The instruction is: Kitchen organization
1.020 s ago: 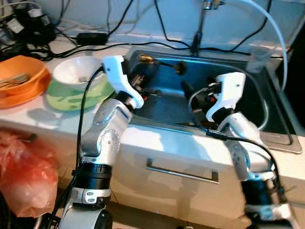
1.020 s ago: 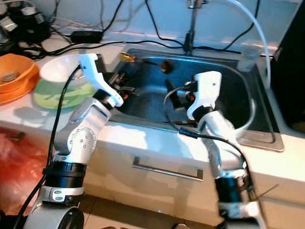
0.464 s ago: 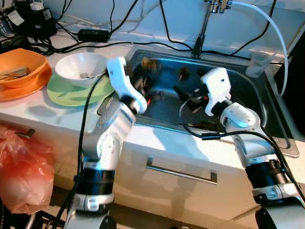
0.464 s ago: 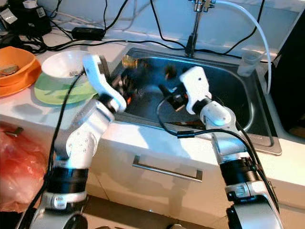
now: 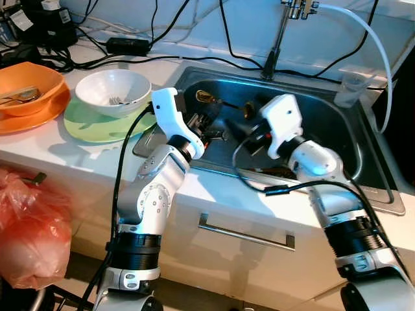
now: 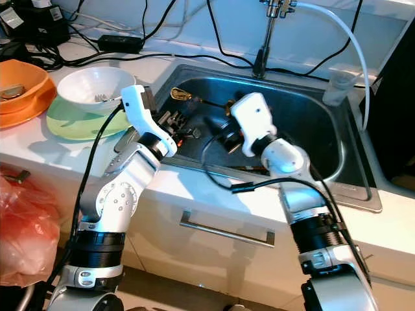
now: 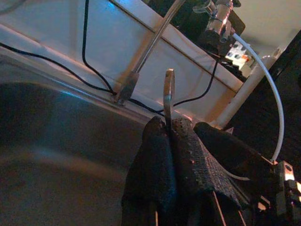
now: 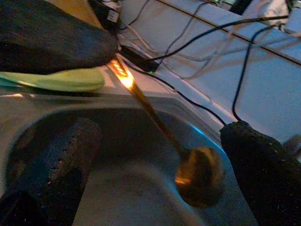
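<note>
While both silver arms reach over the front rim of the steel sink (image 5: 363, 139), the left tool (image 7: 170, 141) sits over the basin's left part with its two black fingers pressed together on a thin metal utensil handle (image 7: 168, 96), which sticks up from between the tips. The right tool (image 8: 160, 155) hangs over the middle of the basin with its fingers (image 8: 56, 165) spread wide and nothing between them. Beyond its tips a gold-coloured ladle (image 8: 197, 176) is held over the sink by the left tool's fingers, its long handle running toward the basin's back left corner; the tool is near the bowl of the ladle but does not touch it.

A tap (image 5: 280, 32) stands at the back edge of the sink, with a white hose (image 5: 376, 45) arching from it to the right. On the table left of the sink a white bowl (image 5: 113, 91) with a fork in it sits on a green plate (image 5: 97, 126). Farther left, near the table's left edge, is an orange bowl (image 5: 29, 97). Black cables (image 5: 130, 58) trail along the back of the table. A red plastic bag (image 5: 29, 227) hangs below the table's front edge at the left, and a drawer handle (image 5: 246, 233) shows on the cabinet front under the sink.
</note>
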Available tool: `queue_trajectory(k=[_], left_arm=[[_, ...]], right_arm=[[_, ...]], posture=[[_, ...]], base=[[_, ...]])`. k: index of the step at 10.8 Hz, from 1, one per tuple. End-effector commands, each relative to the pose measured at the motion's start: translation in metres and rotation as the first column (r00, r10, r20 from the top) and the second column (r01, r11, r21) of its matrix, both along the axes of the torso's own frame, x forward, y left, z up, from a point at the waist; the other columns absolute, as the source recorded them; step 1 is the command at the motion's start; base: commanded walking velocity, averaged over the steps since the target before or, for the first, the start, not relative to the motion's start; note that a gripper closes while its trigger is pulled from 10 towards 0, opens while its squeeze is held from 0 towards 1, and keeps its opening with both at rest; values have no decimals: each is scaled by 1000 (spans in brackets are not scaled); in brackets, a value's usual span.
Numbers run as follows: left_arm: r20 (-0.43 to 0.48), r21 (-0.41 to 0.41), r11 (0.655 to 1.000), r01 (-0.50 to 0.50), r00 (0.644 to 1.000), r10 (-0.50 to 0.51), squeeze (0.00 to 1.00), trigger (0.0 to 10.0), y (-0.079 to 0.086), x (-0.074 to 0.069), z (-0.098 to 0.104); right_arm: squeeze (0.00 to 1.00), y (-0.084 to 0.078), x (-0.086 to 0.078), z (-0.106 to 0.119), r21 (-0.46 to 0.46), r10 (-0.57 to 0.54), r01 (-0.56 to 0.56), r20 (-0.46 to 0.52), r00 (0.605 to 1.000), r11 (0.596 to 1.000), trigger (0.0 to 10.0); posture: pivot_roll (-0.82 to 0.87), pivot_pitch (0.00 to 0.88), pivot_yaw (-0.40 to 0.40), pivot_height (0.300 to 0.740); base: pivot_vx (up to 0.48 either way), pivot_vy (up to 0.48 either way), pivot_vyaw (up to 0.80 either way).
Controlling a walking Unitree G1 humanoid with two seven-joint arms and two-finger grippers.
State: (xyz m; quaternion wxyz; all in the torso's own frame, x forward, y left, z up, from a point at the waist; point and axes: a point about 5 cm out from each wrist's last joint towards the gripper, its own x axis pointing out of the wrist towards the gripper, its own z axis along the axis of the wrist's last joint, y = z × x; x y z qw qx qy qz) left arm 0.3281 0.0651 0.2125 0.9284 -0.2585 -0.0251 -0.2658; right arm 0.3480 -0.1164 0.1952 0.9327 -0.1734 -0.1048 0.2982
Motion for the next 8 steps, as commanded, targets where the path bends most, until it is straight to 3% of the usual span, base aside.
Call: queue_trajectory(k=[1,5,8], left_arm=[[-7,4,1000,5,1000,-5,0,0,-5,1,2],[-61,-20,999,33,998,-34,0,0,-13,0,-5],[-81,-31,998,61,995,-63,0,0,-22,-2,-4]], right_arm=[[0,2,-1,-1,-28,21,-21,12,1000,999,10000],[0,24,-2,0,-92,80,-72,83,993,993,10000],[0,33,-6,-3,-65,84,-78,97,992,995,10000]], posture=[[15,0,-66,740],[7,0,-61,740],[3,0,-55,740]], base=[[0,0,0],[0,0,0],[0,0,0]])
